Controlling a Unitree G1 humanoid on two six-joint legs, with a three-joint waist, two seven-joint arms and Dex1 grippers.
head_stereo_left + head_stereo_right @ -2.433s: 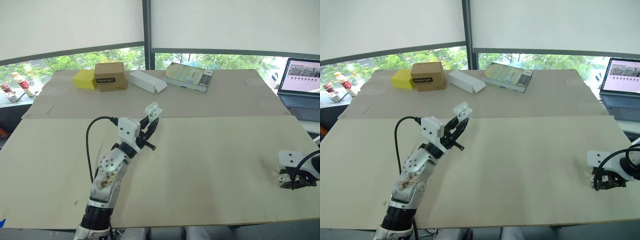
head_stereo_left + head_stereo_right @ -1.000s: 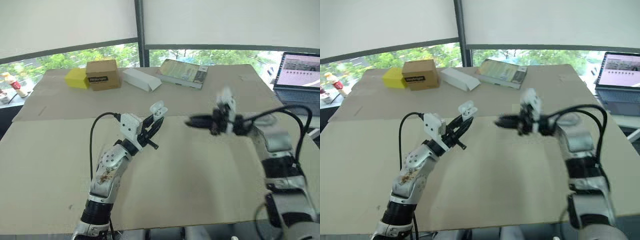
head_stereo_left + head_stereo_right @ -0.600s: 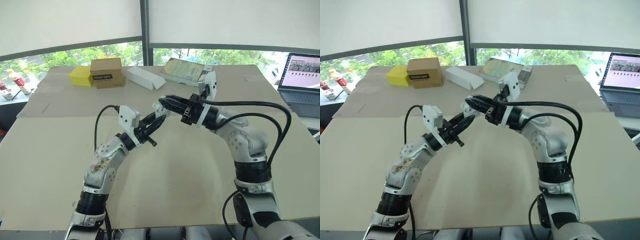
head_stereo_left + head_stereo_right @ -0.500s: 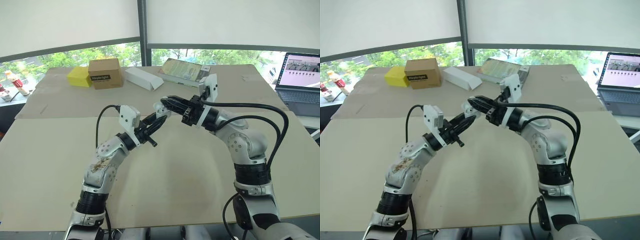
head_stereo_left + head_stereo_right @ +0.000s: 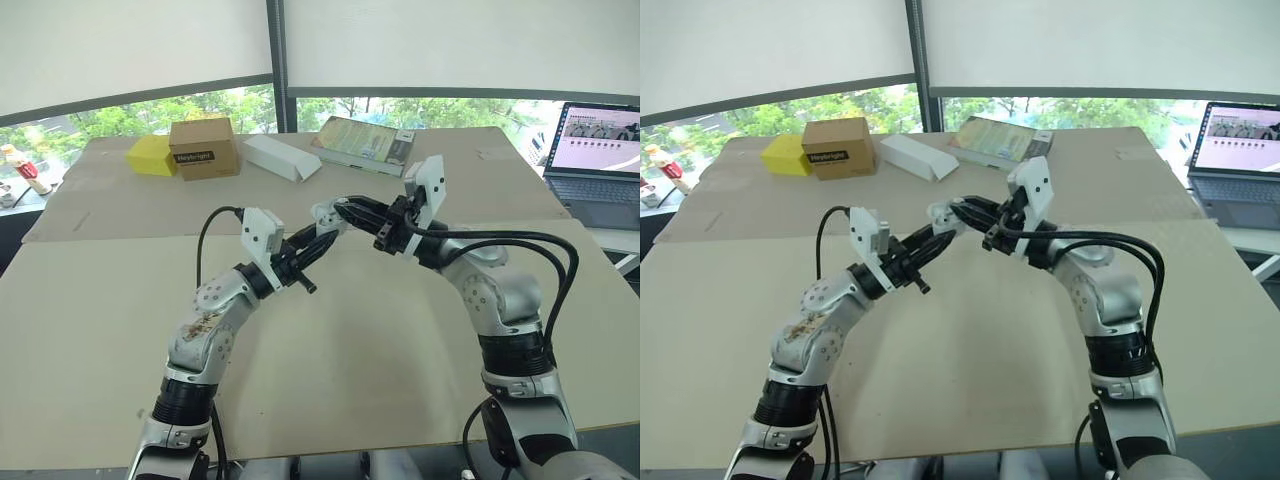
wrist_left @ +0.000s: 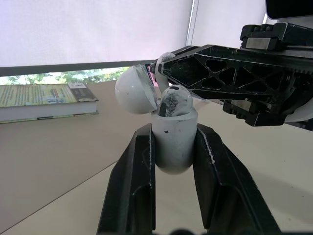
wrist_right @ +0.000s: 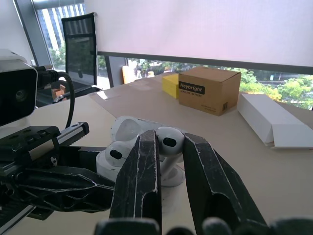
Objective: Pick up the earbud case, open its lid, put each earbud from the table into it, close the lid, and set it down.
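- Holds the earbud case (image 6: 172,152) in the left gripper (image 6: 173,131), with both black fingers (image 6: 129,181) narrowed onto the two sides of its lower body.
- Lifts the case clear of the worktop (image 5: 400,380), above its middle.
- Has the lid (image 6: 135,90) swung open and tipped to one side of the case mouth.
- Contains a seated earbud (image 6: 173,102), head up in the open mouth.
- Pinches the second earbud (image 7: 168,143) in the right gripper (image 7: 169,137), with fingers narrow around the earbud's head.
- Places that earbud right at the open mouth, just beside the seated one; cannot tell whether its stem sits in the socket.
- Brings the two grippers tip to tip over the worktop's middle, the right arm coming in from the right-edge side and the left arm from the near-left side.
- Along the far edge, from the left corner inward: a yellow box (image 5: 150,156), a brown cardboard box (image 5: 197,148) just beside it, then a white carton (image 5: 282,158) lying flat.
- Near the middle of the far edge: a book (image 5: 365,146) lying flat, well apart from both grippers.
- Past the far right corner: an open laptop (image 5: 600,160) with its screen lit.
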